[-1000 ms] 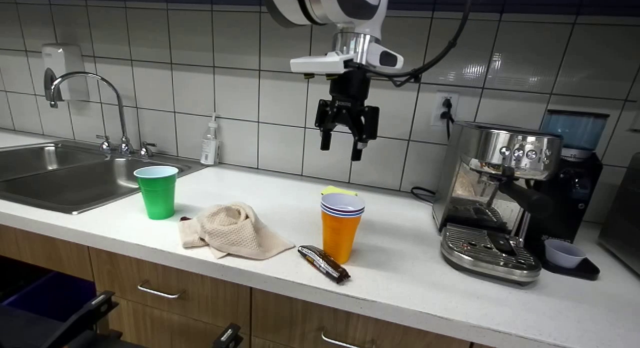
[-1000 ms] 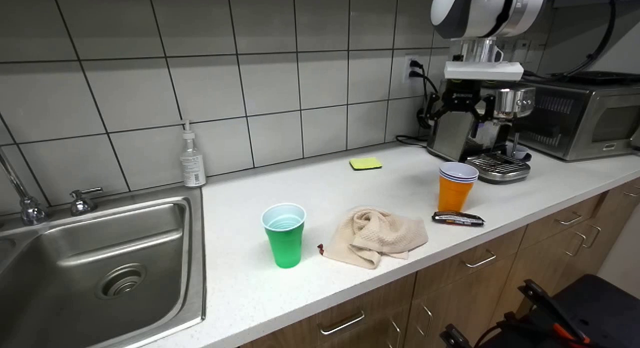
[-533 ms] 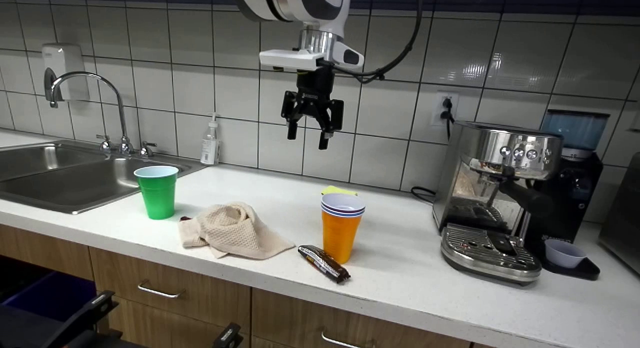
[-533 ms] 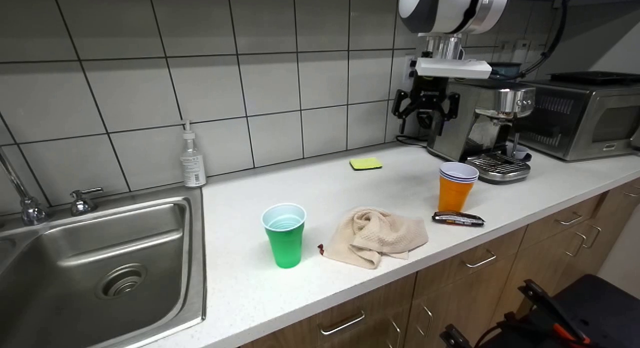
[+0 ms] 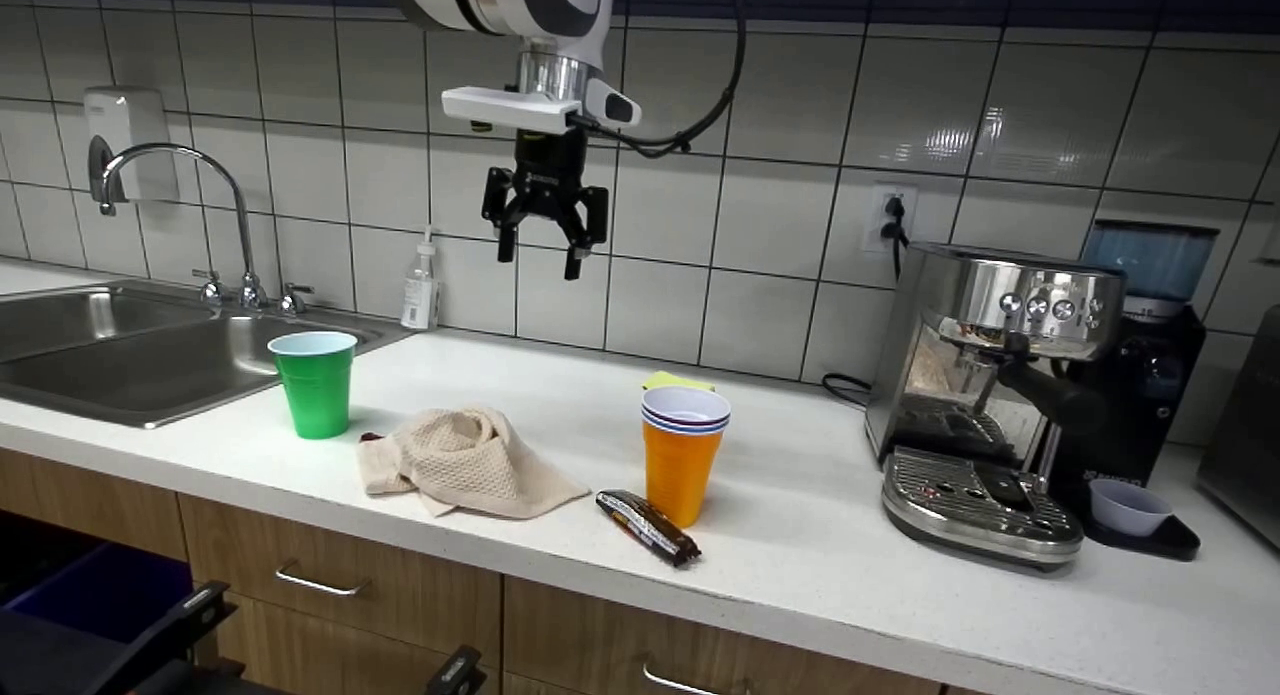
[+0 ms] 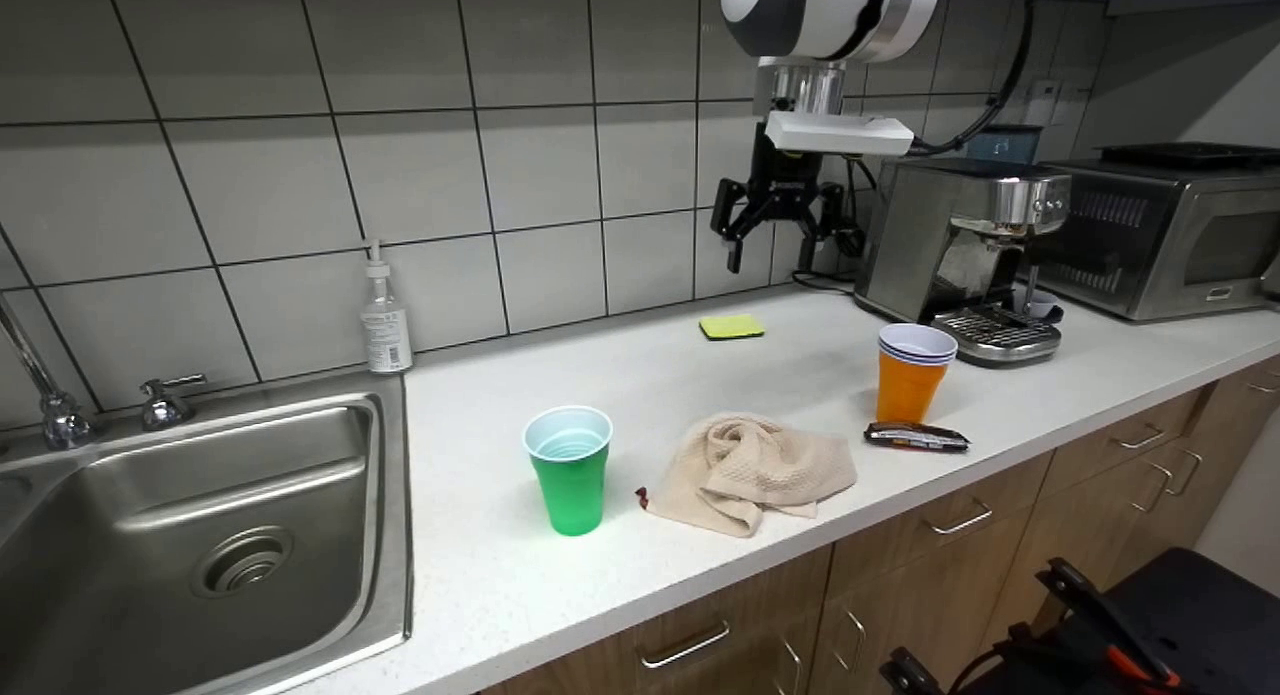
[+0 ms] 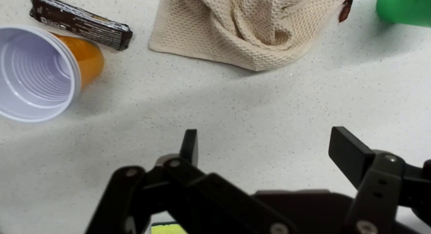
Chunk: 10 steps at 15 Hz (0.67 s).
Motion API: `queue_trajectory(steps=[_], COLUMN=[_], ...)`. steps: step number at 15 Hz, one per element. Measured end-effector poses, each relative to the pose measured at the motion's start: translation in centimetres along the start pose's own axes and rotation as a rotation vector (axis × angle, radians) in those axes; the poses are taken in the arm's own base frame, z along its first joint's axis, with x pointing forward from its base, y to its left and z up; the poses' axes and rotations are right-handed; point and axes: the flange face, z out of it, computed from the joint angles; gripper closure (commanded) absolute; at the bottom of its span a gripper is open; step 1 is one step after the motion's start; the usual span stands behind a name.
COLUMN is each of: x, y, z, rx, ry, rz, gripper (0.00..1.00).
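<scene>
Aloft: Parted Jaws above a Worktop (image 5: pixel 560 390)

The gripper (image 5: pixel 540 266) hangs well above the worktop, its jaws wide apart; the wrist view shows speckled white surface between them. Nearest to that gap, and well below it, a crumpled beige cloth (image 7: pixel 249 28) lies on the worktop, occupying the wrist view's upper middle. A dark red tip (image 7: pixel 345 9) projects from the cloth's edge toward the green cup (image 5: pixel 315 390), which stands upright in both exterior views. Toward the wrist view's left edge are nested orange cups (image 5: pixel 683 470), with a wrapped bar (image 7: pixel 80 22) just beside their base; contact cannot be determined. A yellow sponge (image 6: pixel 731 325) shows at the wrist view's lower edge, partly hidden by the gripper.
</scene>
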Motion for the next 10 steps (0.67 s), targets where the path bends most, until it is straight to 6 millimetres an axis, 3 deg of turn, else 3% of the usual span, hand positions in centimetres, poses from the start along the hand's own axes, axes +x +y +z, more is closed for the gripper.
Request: queue_trajectory(steps=[5, 10], x=[-0.8, -1.7], y=[-5.6, -9.2], z=[-0.4, -1.0], rx=[0.005, 0.012], ry=[0.006, 0.011], rz=[-0.129, -0.265], gripper=[0.0, 0.0])
